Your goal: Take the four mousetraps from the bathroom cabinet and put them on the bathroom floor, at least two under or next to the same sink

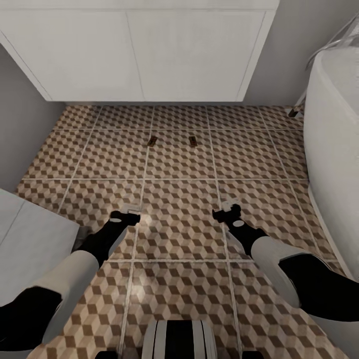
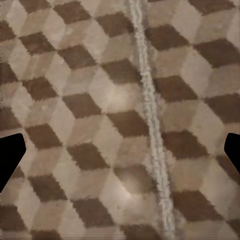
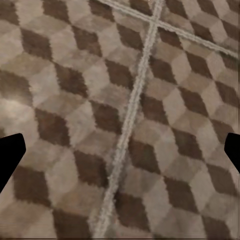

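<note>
Nearest the head camera, the robot's white and black base (image 1: 179,340) sits at the lower edge, with both arms reaching forward over the bathroom floor (image 1: 179,234), tiled in a brown, beige and white cube pattern. The left gripper (image 1: 130,213) and right gripper (image 1: 225,209) hang above the tiles, both empty. In each wrist view the dark fingertips (image 2: 11,155) (image 3: 10,155) sit at opposite edges, spread wide apart, with bare tile between them. Farther ahead, two small brown mousetraps (image 1: 152,141) (image 1: 192,141) lie on the floor, near each other, just in front of a white vanity unit (image 1: 139,50). A white bathtub (image 1: 331,149) curves along the right side.
</note>
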### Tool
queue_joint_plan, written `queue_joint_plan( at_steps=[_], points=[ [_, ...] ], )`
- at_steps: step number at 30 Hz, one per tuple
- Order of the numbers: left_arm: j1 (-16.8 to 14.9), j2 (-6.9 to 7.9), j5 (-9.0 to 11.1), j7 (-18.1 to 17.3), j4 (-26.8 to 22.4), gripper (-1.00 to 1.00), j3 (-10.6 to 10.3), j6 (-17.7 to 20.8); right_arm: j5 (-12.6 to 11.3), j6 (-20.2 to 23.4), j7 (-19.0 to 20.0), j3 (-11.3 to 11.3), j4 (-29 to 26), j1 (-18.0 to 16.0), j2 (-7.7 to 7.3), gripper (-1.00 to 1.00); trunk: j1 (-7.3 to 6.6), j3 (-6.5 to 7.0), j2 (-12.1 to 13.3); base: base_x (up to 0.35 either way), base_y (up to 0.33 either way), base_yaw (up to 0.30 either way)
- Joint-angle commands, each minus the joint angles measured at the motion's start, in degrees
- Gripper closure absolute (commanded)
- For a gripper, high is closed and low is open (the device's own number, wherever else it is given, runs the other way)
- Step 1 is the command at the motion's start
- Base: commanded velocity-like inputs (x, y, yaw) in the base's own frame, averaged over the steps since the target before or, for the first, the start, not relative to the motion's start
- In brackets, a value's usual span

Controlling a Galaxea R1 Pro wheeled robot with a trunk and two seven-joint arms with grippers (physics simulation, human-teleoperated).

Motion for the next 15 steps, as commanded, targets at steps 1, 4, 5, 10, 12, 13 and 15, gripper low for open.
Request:
queue_joint_plan(
  at_steps=[1,4,5,10,12,13,15],
  points=[
    [0.0,0.05,0.5,0.4,0.9,-1.0,-0.5,-0.5,0.6,-0.1,-0.4,0.0,0.1,0.2,-0.04,-1.0,-0.03,0.29,0.0,0.0,0.0,0.0],
    [0.0,-0.01,0.6,0.4,3.4,-1.0,-0.5,-2.6,0.5,-0.4,-0.4,0.0,0.2,0.9,-0.12,-1.0,-0.11,1.23,0.0,0.0,0.0,0.0],
    [0.0,-0.03,0.6,0.4,4.2,-1.0,-0.5,-3.2,0.5,-0.5,-0.4,0.0,0.2,1.1,-0.14,-1.0,-0.13,1.54,0.1,0.0,0.0,0.0],
    [0.0,-0.08,0.7,0.4,7.9,-1.0,-0.5,-6.7,0.5,-2.0,-0.4,0.0,0.2,2.4,-0.19,-1.0,-0.26,3.12,0.1,0.0,0.0,0.0],
    [0.0,-0.25,0.7,0.4,9.7,-1.0,-0.5,-8.5,0.6,-2.6,-0.4,0.0,0.2,3.0,-0.21,-1.0,-0.31,3.75,0.2,0.0,0.0,0.0],
    [0.0,-0.52,0.7,0.4,10.5,-1.0,-0.5,-9.1,0.6,-2.8,-0.4,0.0,0.2,3.2,-0.21,-1.0,-0.34,4.06,0.2,0.0,0.0,0.0],
    [0.0,-0.8,0.7,0.4,11.4,-1.0,-0.5,-9.5,0.5,-2.9,-0.4,0.0,0.2,3.4,-0.21,-1.0,-0.39,4.69,0.2,0.0,0.0,0.0]
  ],
)
